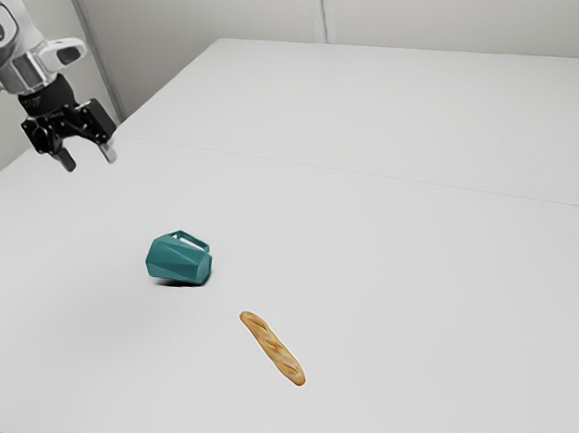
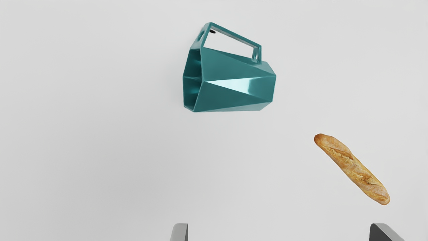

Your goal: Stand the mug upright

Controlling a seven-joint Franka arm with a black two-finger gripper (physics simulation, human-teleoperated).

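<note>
My gripper (image 1: 89, 159) hangs above the table at the exterior view's upper left, up and away from the mug. In the wrist view the gripper (image 2: 279, 231) has its fingers wide apart, with nothing between them. The teal faceted mug (image 1: 178, 259) lies on its side on the table, its handle pointing toward the exterior view's top. In the wrist view the mug (image 2: 237, 82) shows its dark open mouth at one end and its closed base at the end nearer the bread; the whole handle is visible.
A baguette (image 1: 273, 349) lies on the white table (image 1: 414, 287), a short way from the mug on its base side; in the wrist view the baguette (image 2: 352, 169) lies slanted, apart from the mug. Another white surface (image 1: 408, 111) stretches behind, with pale walls beyond.
</note>
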